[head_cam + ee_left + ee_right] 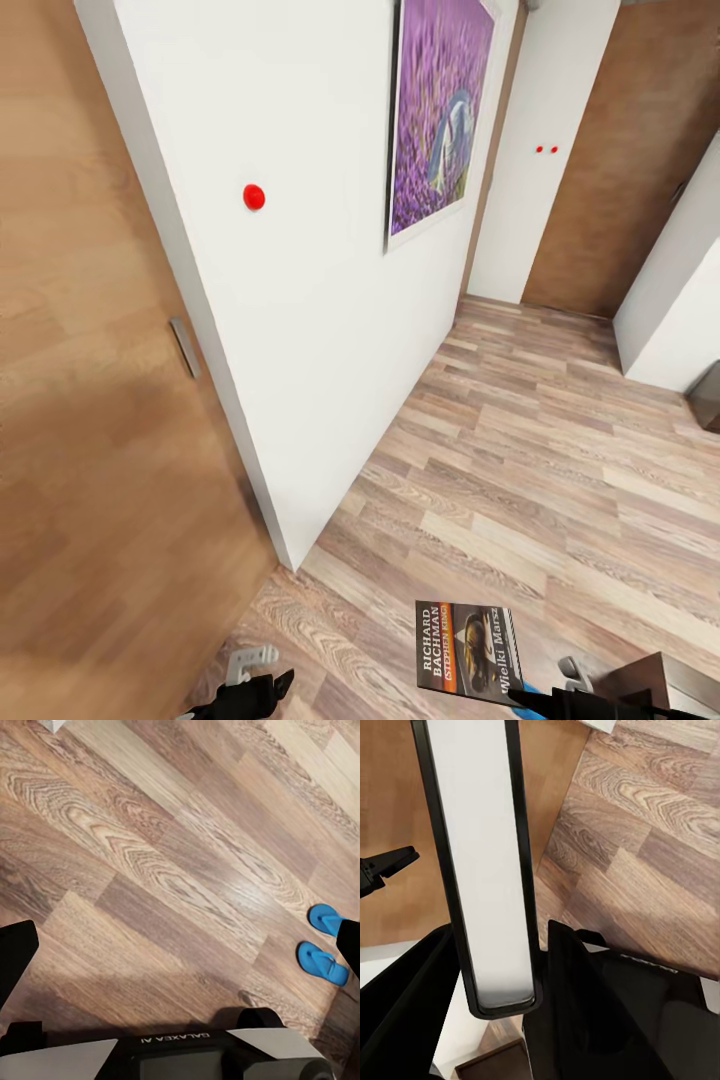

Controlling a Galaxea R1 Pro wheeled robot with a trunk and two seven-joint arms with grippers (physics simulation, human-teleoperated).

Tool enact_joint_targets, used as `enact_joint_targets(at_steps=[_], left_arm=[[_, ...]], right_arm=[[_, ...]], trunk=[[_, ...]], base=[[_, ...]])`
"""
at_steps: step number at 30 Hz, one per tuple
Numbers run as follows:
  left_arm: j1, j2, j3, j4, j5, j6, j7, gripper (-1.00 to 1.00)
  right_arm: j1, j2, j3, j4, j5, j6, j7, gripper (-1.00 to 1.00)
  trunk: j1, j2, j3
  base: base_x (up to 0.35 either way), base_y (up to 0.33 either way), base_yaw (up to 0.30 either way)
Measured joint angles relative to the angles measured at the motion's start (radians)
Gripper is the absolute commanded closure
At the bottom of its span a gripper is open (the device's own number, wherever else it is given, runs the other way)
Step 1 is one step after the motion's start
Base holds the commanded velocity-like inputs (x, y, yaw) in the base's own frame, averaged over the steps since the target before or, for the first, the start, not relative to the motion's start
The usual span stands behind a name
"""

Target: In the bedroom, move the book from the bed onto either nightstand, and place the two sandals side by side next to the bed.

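The book (468, 648), dark with an orange band and white "Richard Bachman" lettering, hangs low over the plank floor, with my right gripper (545, 700) shut on its lower corner. In the right wrist view the book (480, 870) shows edge-on, white pages between dark covers, clamped between the black fingers (585, 1005). My left gripper (250, 690) is open and holds nothing; its fingers (9, 960) stand wide apart over bare floor. Two bright blue sandals (328, 919) (321, 962) lie side by side on the floor. The bed is out of view.
A white wall (300, 300) with a purple painting (440, 110) juts towards me, and a brown wooden door (90, 400) stands left of it. A dark brown wooden corner (650, 680) sits by my right arm; I cannot tell whether it is the nightstand. Open plank floor (540, 440) stretches ahead to the right.
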Motion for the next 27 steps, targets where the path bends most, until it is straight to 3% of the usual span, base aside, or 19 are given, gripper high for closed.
enact_joint_targets(at_steps=[27], left_arm=[[0.000, 0.000, 0.000, 0.000, 0.000, 0.000, 0.000, -1.00]], right_arm=[[0.000, 0.000, 0.000, 0.000, 0.000, 0.000, 0.000, 1.00]], trunk=[[0.000, 0.000, 0.044]], base=[[0.000, 0.000, 0.000]])
